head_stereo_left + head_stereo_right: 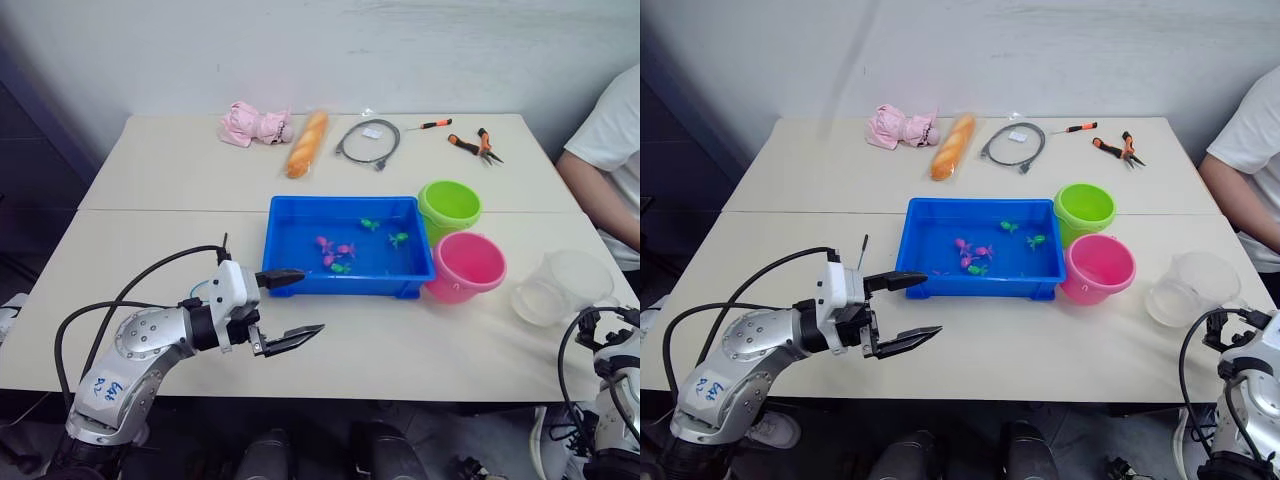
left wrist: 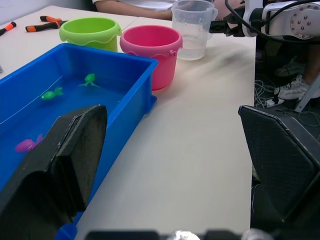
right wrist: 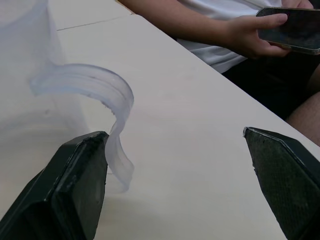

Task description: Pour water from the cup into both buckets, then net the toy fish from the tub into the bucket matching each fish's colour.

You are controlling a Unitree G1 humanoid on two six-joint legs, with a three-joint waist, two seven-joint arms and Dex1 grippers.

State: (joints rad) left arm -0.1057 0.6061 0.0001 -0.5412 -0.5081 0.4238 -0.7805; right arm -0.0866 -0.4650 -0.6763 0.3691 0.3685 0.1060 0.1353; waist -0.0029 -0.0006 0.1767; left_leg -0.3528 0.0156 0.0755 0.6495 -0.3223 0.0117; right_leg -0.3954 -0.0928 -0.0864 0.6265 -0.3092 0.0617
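Note:
The blue tub point(image 1: 340, 202) sits mid-table with water and tiny pink fish point(image 1: 335, 248) and green fish point(image 1: 399, 238) in it. To its right stand the lime green bucket point(image 1: 449, 207) and, nearer me, the pink bucket point(image 1: 466, 266). The clear cup point(image 1: 560, 287) stands further right near the table edge. My left gripper point(image 1: 311, 300) hovers open and holding nothing, just in front of the tub's near-left corner. My right gripper point(image 3: 175, 137) is open beside the cup, whose handle point(image 3: 110, 120) lies between the fingers close to one of them, apart from both.
Along the back of the table lie a pink soft toy point(image 1: 255, 124), a bread loaf point(image 1: 307, 143), a coiled grey cable point(image 1: 368, 141), a screwdriver point(image 1: 431, 124) and pliers point(image 1: 476, 146). A person point(image 1: 610, 170) sits at the right edge, hand holding a phone point(image 3: 292, 30).

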